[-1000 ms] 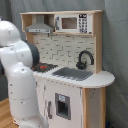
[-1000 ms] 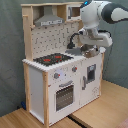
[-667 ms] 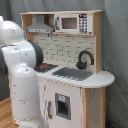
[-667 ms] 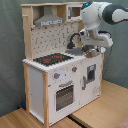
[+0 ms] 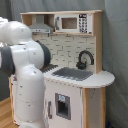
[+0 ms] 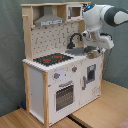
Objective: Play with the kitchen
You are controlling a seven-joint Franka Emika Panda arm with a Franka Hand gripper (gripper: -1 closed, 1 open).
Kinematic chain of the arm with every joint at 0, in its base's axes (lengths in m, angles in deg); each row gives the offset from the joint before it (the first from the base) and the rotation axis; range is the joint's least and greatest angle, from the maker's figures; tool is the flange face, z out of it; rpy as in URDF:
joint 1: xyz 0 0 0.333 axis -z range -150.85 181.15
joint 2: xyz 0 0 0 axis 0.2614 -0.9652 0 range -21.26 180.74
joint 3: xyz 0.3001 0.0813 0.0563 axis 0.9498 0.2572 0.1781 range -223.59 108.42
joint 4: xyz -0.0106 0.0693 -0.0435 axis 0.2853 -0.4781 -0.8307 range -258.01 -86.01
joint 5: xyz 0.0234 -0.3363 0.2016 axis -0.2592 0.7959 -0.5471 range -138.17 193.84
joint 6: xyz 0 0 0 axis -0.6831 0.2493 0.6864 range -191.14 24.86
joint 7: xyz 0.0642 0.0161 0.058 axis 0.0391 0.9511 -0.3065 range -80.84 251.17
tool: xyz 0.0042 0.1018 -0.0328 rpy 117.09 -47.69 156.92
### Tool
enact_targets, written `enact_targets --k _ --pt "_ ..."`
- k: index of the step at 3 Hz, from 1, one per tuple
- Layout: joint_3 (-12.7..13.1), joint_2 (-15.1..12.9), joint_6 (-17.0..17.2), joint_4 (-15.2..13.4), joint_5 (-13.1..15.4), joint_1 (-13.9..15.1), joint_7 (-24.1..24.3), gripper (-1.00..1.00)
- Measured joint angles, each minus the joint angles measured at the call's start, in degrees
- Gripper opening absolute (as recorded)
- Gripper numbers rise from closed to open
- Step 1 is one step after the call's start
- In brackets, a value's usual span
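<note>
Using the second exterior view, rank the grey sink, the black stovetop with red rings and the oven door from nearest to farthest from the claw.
1. Grey sink: on the countertop, just to the second exterior view's left of the claw.
2. Black stovetop with red rings: farther left along the same countertop.
3. Oven door with dark window: low on the front, below the stovetop.

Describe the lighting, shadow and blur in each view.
First exterior view: soft, even light; the arm looms blurred up close, hiding the kitchen's stovetop side. Second exterior view: brighter, evenly lit kitchen, shadow under the hood, arm slightly smeared.
</note>
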Motion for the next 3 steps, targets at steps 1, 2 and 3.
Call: enact_targets --k 1,2,3 --pt "0.35 -3.19 -1.45 -3.69 1.71 0.0 2.36 -1.0" --pt "0.75 -7.62 -3.36 -8.56 4.07 0.0 5.89 -1.0" --pt "1.02 -11.51 -4.85 -12.29 6.21 0.0 9.18 -1.0"
